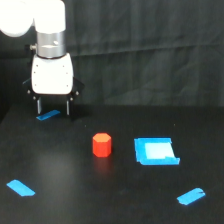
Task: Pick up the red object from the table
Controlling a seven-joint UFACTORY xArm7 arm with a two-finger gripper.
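Gripper [53, 106] fingers spread, holding nothing, at the back toward the exterior view's left; red object [102, 144] upright mid-table [75, 200], well apart, blue square piece [156, 151] just beside it

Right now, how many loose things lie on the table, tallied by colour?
Red: 1, the red object.
Blue: 0, the square piece and three strips are tape stuck down.
Total: 1, on the table.

no text, label, brand, number or sign can be read anywhere in the exterior view
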